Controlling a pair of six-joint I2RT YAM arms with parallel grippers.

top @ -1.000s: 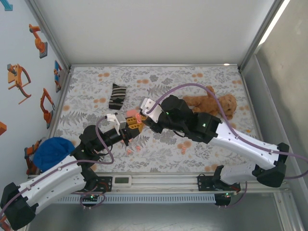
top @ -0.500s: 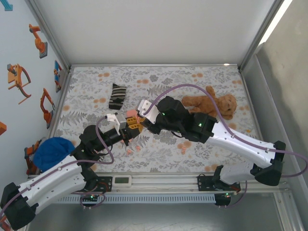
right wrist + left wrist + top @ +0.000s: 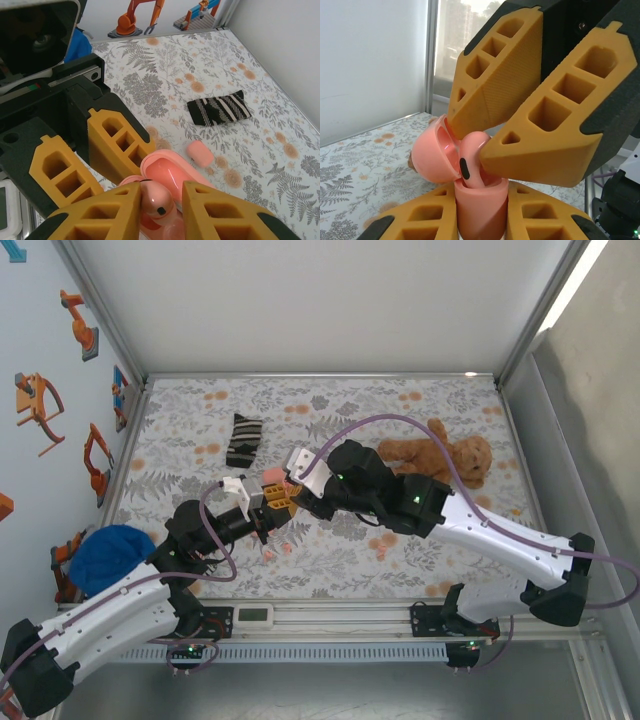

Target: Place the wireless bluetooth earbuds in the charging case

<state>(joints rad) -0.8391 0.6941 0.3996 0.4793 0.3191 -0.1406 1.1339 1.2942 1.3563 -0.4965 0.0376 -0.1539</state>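
My right arm has edged toward the left gripper [image 3: 480, 197], which is clamped on the charging case [image 3: 481, 215]. The earbud [image 3: 156, 197] sits socketed between the slackened jaws of the right gripper [image 3: 161, 190]. I'd open wider and lift straight, clear of the lid [image 3: 432, 160].

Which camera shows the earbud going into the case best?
The left wrist view: the earbud is large and sharp between the fingers of the right gripper, its lower end in the charging case held by the left gripper. The right wrist view shows its rounded top; top external, too small to tell.
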